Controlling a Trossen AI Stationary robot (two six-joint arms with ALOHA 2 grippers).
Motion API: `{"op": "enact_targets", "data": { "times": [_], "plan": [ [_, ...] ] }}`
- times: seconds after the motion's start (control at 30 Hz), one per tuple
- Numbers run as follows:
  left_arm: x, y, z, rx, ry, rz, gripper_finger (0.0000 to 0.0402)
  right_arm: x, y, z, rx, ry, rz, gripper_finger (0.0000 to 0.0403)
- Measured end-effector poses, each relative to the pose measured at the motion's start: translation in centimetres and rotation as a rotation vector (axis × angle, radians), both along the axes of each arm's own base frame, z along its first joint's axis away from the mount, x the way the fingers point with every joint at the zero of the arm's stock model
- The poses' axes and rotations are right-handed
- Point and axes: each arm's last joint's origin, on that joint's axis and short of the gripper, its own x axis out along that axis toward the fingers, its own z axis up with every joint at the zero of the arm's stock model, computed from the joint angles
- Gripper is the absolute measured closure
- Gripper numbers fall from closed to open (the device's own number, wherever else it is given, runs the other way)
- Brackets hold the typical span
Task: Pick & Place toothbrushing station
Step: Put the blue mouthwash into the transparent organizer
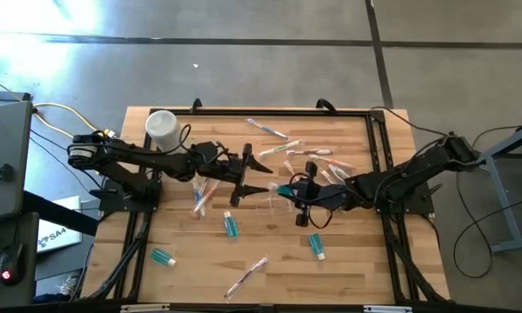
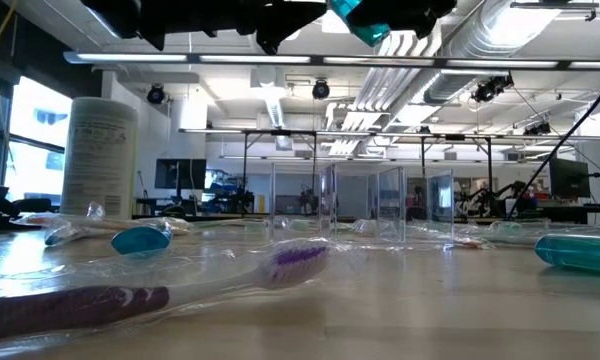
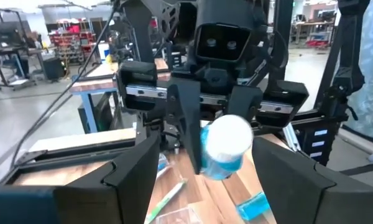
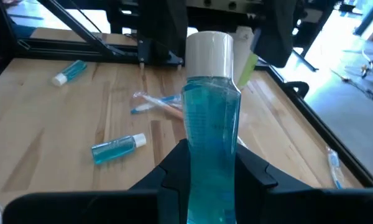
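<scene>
The toothbrushing station point(image 2: 380, 205) is a clear boxy holder with compartments. It stands on its base on the wood mid-table and is barely visible in the high view point(image 1: 264, 202). My right gripper point(image 1: 291, 190) is shut on a teal mouthwash bottle point(image 4: 211, 118) with a white cap point(image 4: 208, 50), above the table and just right of the holder. My left gripper point(image 1: 253, 172) is open and empty. It faces the right gripper from the left, with the bottle's cap point(image 3: 228, 138) pointing at it. My right gripper pinches the teal bottle's lower body point(image 4: 211, 163) between its two fingers point(image 4: 173, 171). The fingers come from the table's right and lie along the bottle. The capped end sticks out past the fingertips toward the table's left. The bottle is lifted clear of the table point(image 2: 365, 22).
A tall white tub point(image 1: 163, 129) stands at the far left. Three more teal bottles point(image 1: 231, 226) point(image 1: 163, 256) point(image 1: 317, 245) lie on the near half. Wrapped toothbrushes lie at the far middle point(image 1: 287, 148), near the left gripper point(image 1: 200, 198) and by the near edge point(image 1: 246, 276).
</scene>
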Motion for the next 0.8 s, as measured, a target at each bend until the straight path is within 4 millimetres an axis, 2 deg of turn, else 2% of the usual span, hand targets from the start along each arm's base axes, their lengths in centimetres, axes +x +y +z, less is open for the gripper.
{"op": "enact_targets", "data": {
  "times": [0.33, 0.7, 0.8],
  "plan": [
    [1.8, 0.0, -0.9, -0.017, 0.019, -0.003, 0.0148, 0.4, -1.2, 0.2, 0.017, -0.020, -0.016, 0.0333],
    [1.8, -0.4, -0.2, 0.001, -0.023, -0.056, 0.0150, 0.4, -1.1, 0.1, 0.059, -0.017, -0.031, 0.0333],
    [1.8, -0.4, -0.2, 0.004, -0.020, -0.056, 0.0166, 0.4, -1.1, 0.1, 0.066, -0.019, -0.033, 0.0333]
  ]
}}
